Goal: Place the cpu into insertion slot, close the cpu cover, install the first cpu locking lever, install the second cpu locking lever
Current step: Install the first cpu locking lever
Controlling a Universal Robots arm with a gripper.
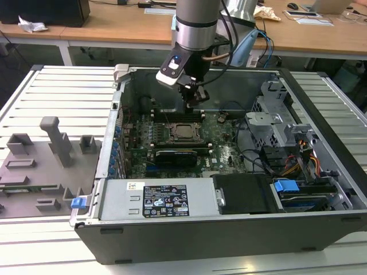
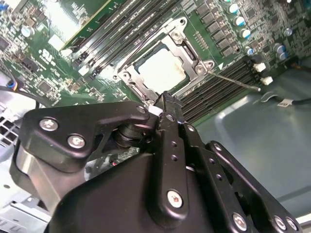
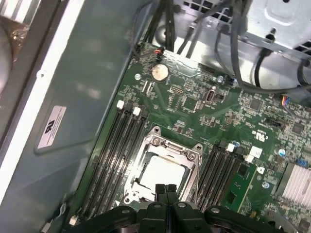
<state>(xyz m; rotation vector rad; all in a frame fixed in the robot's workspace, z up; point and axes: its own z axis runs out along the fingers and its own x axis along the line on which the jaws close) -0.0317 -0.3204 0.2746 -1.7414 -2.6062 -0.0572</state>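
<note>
The cpu (image 2: 160, 70) (image 3: 164, 172), a pale silver square, lies flat in the insertion slot (image 2: 145, 57) on the green board. The cpu cover (image 2: 190, 54) (image 3: 155, 142), a silvery frame, lies down around it. A thin metal locking lever (image 2: 235, 81) juts out from one corner of the socket over the memory slots. My gripper (image 3: 165, 190) (image 2: 164, 103) hangs just above the socket's edge with its black fingers pressed together and nothing seen between them. In the exterior view the gripper (image 1: 195, 105) hovers inside the open case, slightly behind the cpu (image 1: 184, 132).
Long black memory slots (image 3: 119, 150) flank the socket on both sides. A black expansion card (image 1: 178, 154) lies in front of it. A drive cage (image 1: 281, 126) with cables fills the exterior view's right, the power supply (image 1: 155, 197) the front. Grey fixtures (image 1: 51, 152) sit outside the case.
</note>
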